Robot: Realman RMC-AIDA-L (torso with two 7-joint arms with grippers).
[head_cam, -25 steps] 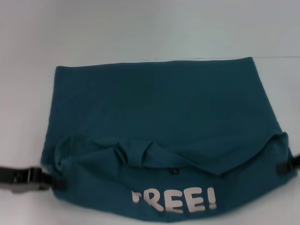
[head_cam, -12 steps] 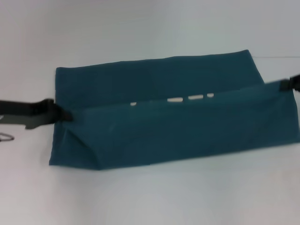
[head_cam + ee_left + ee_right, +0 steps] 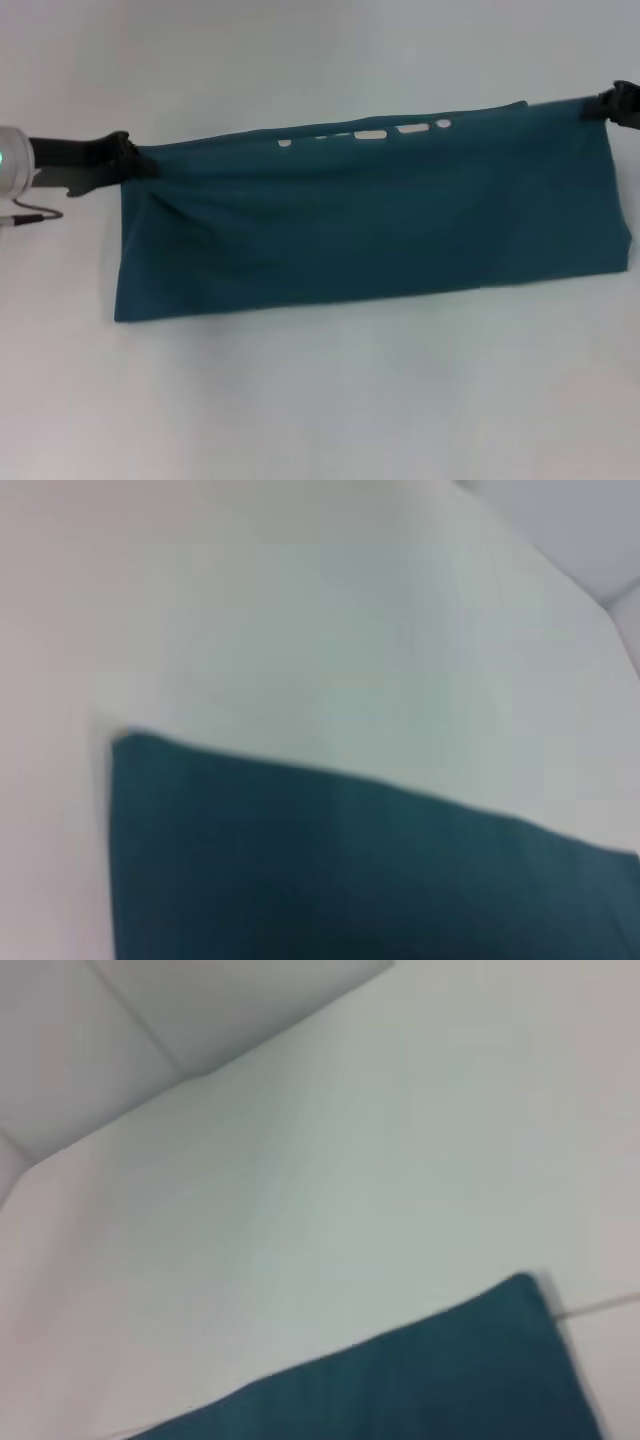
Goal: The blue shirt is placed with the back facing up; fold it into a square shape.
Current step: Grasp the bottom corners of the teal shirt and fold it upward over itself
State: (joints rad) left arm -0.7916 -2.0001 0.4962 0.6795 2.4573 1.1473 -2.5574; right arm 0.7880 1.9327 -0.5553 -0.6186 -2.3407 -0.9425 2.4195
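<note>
The blue shirt (image 3: 370, 225) lies folded over itself as a long teal band across the white table, with bits of white lettering peeking out along its far edge. My left gripper (image 3: 128, 160) is shut on the shirt's far left corner. At the far right corner, my right gripper (image 3: 600, 105) is shut on the cloth. Both hold the folded layer's edge over the shirt's far side. Each wrist view shows only a corner of the shirt (image 3: 330, 870) (image 3: 430, 1385) on the table, with no fingers.
A white table (image 3: 320, 400) surrounds the shirt, with bare surface in front of it and behind it. A table seam or edge (image 3: 140, 1020) shows in the right wrist view, away from the cloth.
Both grippers have carried the near part of the shirt up and away over the rest. The lettering, plainly visible one second ago, is now almost covered, and the shirt is a narrower band.
</note>
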